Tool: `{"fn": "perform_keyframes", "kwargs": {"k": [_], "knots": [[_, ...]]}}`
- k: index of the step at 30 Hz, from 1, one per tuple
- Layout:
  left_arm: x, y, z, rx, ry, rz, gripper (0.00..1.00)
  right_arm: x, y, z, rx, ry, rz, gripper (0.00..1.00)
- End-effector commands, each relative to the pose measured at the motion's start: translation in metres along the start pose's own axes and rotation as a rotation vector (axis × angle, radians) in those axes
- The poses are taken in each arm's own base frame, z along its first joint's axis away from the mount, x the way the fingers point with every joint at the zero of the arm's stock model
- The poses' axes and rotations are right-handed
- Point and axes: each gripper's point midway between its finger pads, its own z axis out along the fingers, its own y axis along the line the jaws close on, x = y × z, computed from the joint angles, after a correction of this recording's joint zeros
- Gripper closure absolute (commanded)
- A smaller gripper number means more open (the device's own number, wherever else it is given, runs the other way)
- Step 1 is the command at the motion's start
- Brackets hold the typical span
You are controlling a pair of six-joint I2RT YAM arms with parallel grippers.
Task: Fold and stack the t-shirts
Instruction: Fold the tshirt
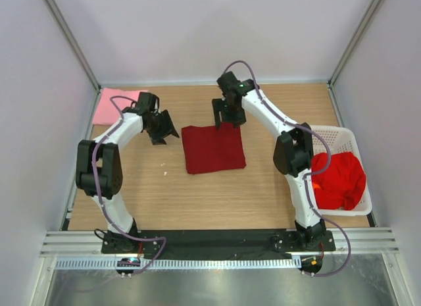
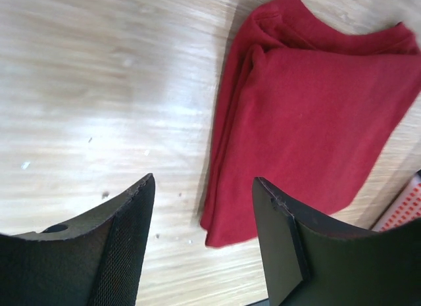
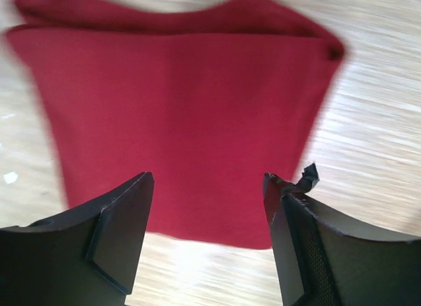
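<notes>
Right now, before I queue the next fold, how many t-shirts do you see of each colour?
Maroon t-shirt, folded flat: 1
Pink t-shirt, far left corner: 1
Bright red t-shirt, bunched in the white basket: 1
Orange t-shirt, only a sliver showing in the basket: 1
Total: 4
</notes>
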Motion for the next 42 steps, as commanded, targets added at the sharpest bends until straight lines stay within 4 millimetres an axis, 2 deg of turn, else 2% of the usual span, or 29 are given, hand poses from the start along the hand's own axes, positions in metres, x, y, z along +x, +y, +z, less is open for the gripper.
{"fn": "perform_keyframes", "kwargs": {"k": [1,2,4,5,6,8,9,10,11,12,13,15,16,17,18,19,20,21,24,26,31,35,42], "knots": [[-0.013,-0.002,-0.037,0.014,-0.106,-0.079,0.38,-0.01,0.046,-0.027,-0.041,-0.076,-0.046,0.25],[-0.006,0.0,-0.036,0.02,-0.092,-0.084,0.38,-0.004,0.06,-0.027,-0.053,-0.072,-0.065,0.25],[0.004,-0.001,-0.037,0.044,-0.06,-0.092,0.38,0.004,0.072,-0.028,-0.068,-0.063,-0.113,0.24],[0.009,-0.004,-0.043,0.064,-0.056,-0.096,0.39,0.006,0.08,-0.036,-0.081,-0.082,-0.154,0.22],[0.021,0.005,-0.04,0.046,-0.035,-0.11,0.39,0.024,0.091,-0.032,-0.079,-0.058,-0.221,0.2],[0.023,0.009,-0.052,0.041,-0.069,-0.136,0.39,0.034,0.105,-0.035,-0.108,-0.086,-0.387,0.16],[0.03,0.023,-0.053,0.018,-0.068,-0.164,0.38,0.05,0.117,-0.041,-0.128,-0.083,-0.469,0.12],[0.026,0.033,-0.061,-0.008,-0.101,-0.188,0.38,0.06,0.124,-0.047,-0.129,-0.108,-0.558,0.08],[0.031,0.046,-0.06,-0.038,-0.08,-0.226,0.38,0.06,0.125,-0.047,-0.129,-0.109,-0.559,0.07],[0.034,0.06,-0.064,-0.064,-0.076,-0.263,0.38,0.07,0.135,-0.055,-0.129,-0.149,-0.636,0.05],[0.026,0.087,-0.071,-0.089,-0.088,-0.35,0.39,0.073,0.137,-0.057,-0.118,-0.174,-0.683,0.04],[0.03,0.101,-0.077,-0.068,-0.055,-0.411,0.42,0.079,0.138,-0.059,-0.074,-0.259,-0.792,0.04],[0.03,0.111,-0.081,-0.067,-0.061,-0.445,0.42,0.089,0.148,-0.061,-0.067,-0.294,-0.864,0.04],[0.028,0.112,-0.084,-0.057,-0.075,-0.448,0.43,0.098,0.148,-0.05,-0.046,-0.32,-0.966,0.04],[0.027,0.113,-0.087,-0.051,-0.087,-0.452,0.43,0.103,0.15,-0.05,-0.036,-0.349,-1.032,0.04],[0.024,0.107,-0.094,-0.026,-0.115,-0.442,0.43,0.103,0.152,-0.06,-0.001,-0.403,-1.078,0.04],[0.024,0.105,-0.095,-0.01,-0.123,-0.456,0.42,0.113,0.161,-0.062,0.008,-0.434,-1.132,0.04],[0.02,0.101,-0.097,0.011,-0.142,-0.454,0.42,0.12,0.161,-0.056,0.02,-0.448,-1.179,0.04],[0.015,0.093,-0.104,0.05,-0.176,-0.461,0.43,0.137,0.158,-0.045,0.006,-0.417,-1.217,0.04],[0.016,0.093,-0.107,0.053,-0.191,-0.473,0.43,0.152,0.158,-0.034,-0.01,-0.402,-1.279,0.0],[0.018,0.091,-0.118,0.071,-0.242,-0.482,0.43,0.161,0.161,-0.022,0.032,-0.461,-1.409,0.0],[0.022,0.088,-0.132,0.085,-0.286,-0.48,0.43,0.161,0.163,-0.014,0.037,-0.479,-1.435,0.0],[0.038,0.094,-0.139,0.073,-0.32,-0.524,0.43,0.159,0.161,0.009,0.097,-0.476,-1.472,0.06]]}}
